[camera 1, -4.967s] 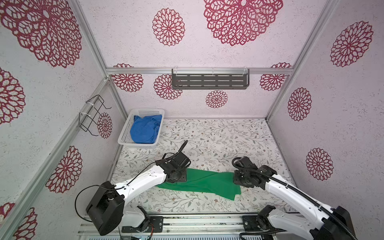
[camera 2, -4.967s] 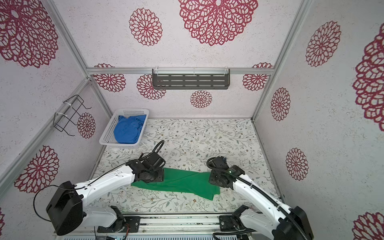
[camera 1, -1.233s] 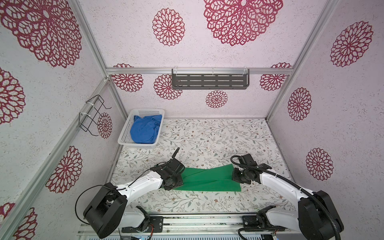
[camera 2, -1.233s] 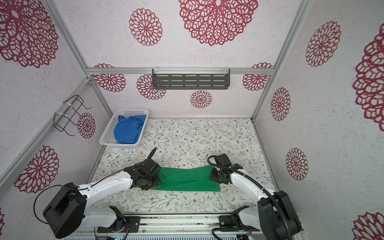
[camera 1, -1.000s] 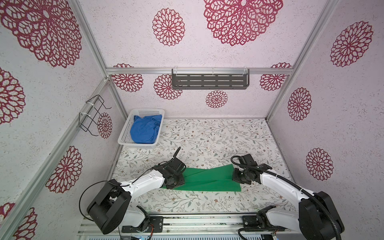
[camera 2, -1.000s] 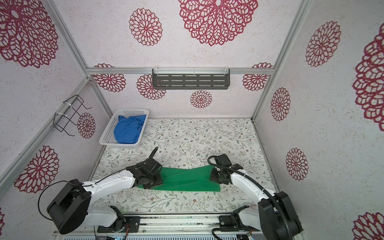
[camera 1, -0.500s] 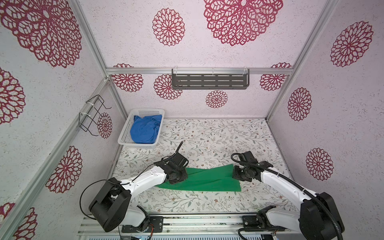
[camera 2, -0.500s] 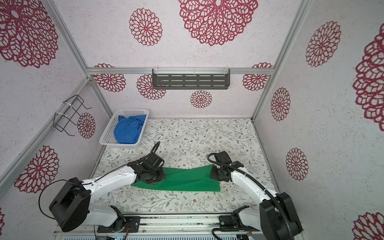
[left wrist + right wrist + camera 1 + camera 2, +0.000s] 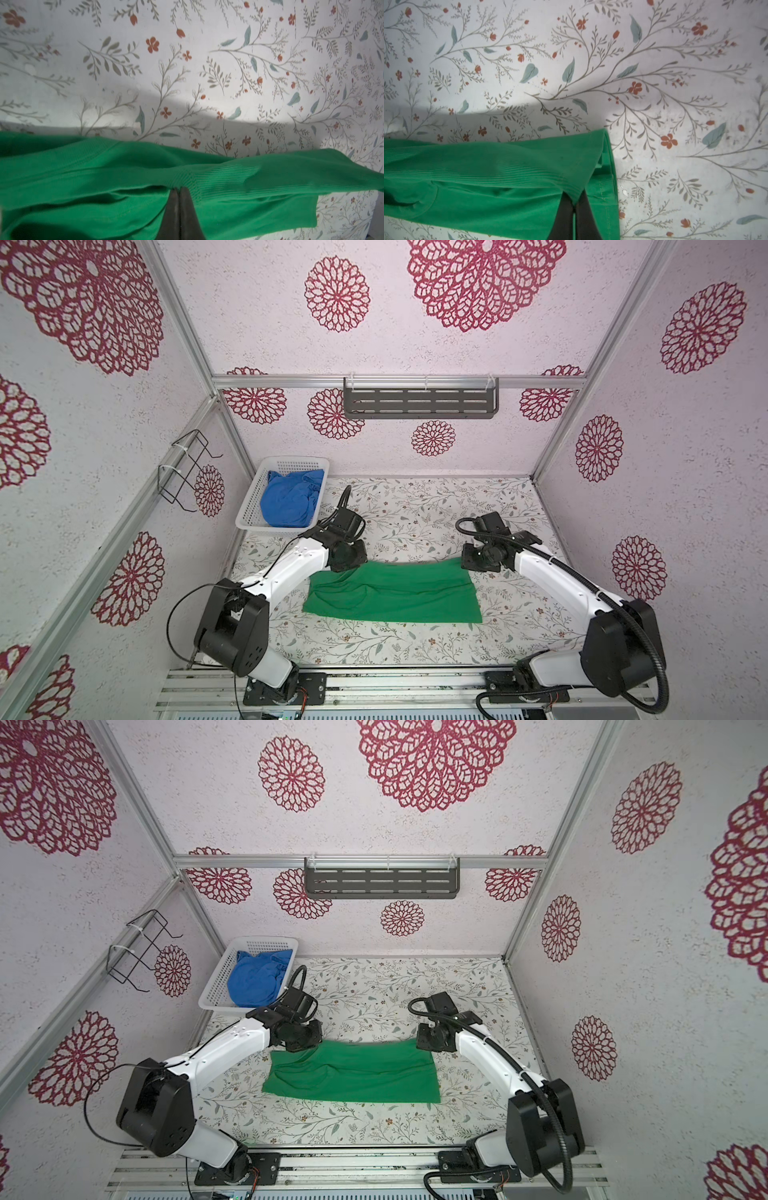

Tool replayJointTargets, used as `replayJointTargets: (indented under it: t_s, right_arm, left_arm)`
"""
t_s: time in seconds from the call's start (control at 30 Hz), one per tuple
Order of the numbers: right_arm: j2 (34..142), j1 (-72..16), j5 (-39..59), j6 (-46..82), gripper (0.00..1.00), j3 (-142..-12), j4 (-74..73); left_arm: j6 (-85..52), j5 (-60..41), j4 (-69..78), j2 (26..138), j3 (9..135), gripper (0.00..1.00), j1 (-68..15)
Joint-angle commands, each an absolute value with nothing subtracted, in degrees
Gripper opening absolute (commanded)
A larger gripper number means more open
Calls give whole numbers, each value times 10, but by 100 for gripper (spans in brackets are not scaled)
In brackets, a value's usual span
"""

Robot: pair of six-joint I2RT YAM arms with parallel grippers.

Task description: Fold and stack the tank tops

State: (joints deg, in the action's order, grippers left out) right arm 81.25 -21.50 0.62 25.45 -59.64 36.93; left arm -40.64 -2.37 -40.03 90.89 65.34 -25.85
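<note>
left gripper (image 9: 179, 190), right gripper (image 9: 574, 200): each pinching green tank top (image 9: 395, 593) edge | spreading underway | blue tank top (image 9: 291, 502) beyond left gripper, unfolded in basket (image 9: 246, 515)

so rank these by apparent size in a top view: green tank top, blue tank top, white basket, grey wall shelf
green tank top
white basket and grey wall shelf, too close to rank
blue tank top, bunched in the basket

Bright green tank top (image 9: 395, 593), finely ribbed right at the dark jaws. Beyond them, a white table cover (image 9: 415, 506) with grey-green sprigs and rust-red flowers. Royal blue top (image 9: 291, 502), white perforated basket (image 9: 248, 506), crimson-rosette walls (image 9: 249, 323).
</note>
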Motion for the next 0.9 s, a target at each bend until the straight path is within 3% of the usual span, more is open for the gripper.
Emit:
replayJointTargets:
  t_s: [0.0,0.43,0.7,0.87]
  right_arm:
    - [848,-203,-18,212,0,-644,371]
    - [1016,-171,-41,138,3,-787,335]
    - [1063,-142,-15,127,16,-862,342]
    - [1082,-125,-4,129,18,-910,360]
  left_arm:
    - [-343,-26,-417,951,699,0,-235]
    - [-264,-37,-394,1112,838,0,-196]
    - [-249,-25,-394,1148,850,0,-194]
    - [-249,-28,-386,1158,849,0,-190]
